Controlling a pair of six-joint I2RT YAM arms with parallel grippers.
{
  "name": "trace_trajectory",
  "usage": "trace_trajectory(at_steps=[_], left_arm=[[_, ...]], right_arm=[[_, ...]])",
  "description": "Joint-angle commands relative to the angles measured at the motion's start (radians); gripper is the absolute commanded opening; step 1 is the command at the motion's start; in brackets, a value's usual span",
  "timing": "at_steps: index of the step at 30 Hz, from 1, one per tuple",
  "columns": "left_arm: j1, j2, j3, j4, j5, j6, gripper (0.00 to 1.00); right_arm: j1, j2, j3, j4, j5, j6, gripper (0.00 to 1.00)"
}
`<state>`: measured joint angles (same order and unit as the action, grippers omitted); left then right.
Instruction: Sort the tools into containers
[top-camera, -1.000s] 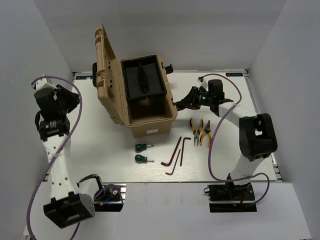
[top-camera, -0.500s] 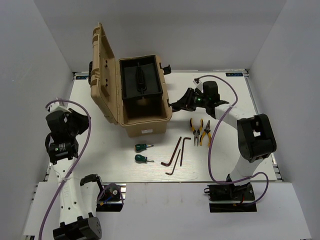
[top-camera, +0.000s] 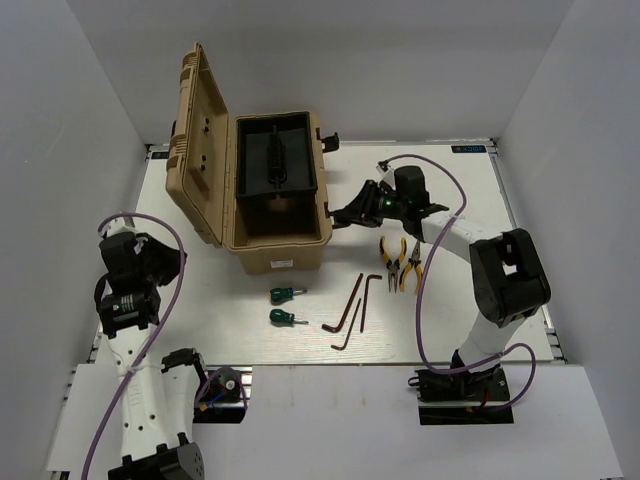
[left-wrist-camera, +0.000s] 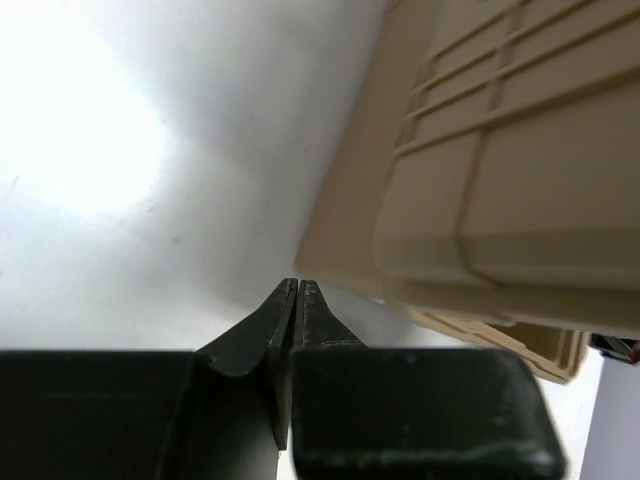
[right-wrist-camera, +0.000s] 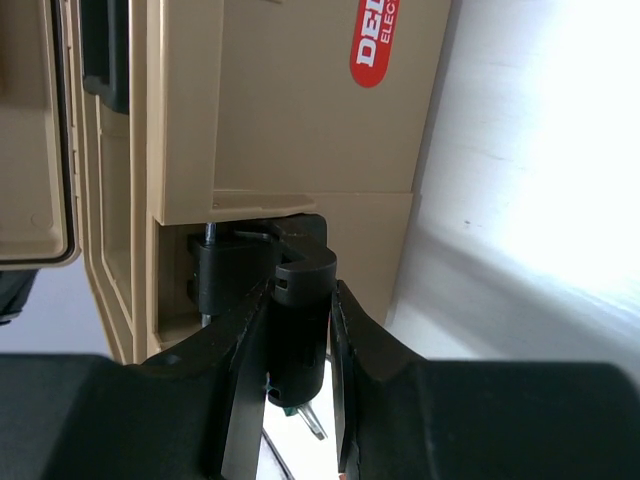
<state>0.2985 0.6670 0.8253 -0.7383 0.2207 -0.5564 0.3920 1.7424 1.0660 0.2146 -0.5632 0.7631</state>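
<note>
The open tan toolbox stands at the back centre with its lid upright and a black tray inside. My right gripper is shut on the box's black side latch, seen between its fingers in the right wrist view. My left gripper is shut and empty at the far left, beside the lid; its tips touch. On the table lie two pliers, two green screwdrivers and three hex keys.
The white table is walled on the left, right and back. The tools lie in front of and to the right of the toolbox. The right arm's purple cable loops over the pliers' area. A red label is on the box wall.
The toolbox has slid and turned to the left as my right gripper moved left on its latch. My left arm has dropped back and down to the near left.
</note>
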Motion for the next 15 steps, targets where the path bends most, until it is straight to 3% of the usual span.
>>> trace_trajectory(at_steps=[1,7,15], left_arm=[[-0.002,-0.010,0.050,-0.127,-0.130,-0.052,0.14],[-0.012,-0.030,0.097,-0.236,-0.273,-0.109,0.15],[-0.021,-0.058,-0.023,-0.159,-0.071,-0.068,0.10]], right_arm=[[0.070,0.042,-0.012,0.016,-0.070,-0.016,0.00],[0.088,0.054,-0.006,0.017,-0.079,-0.013,0.00],[0.110,0.088,0.035,0.000,-0.099,-0.008,0.00]])
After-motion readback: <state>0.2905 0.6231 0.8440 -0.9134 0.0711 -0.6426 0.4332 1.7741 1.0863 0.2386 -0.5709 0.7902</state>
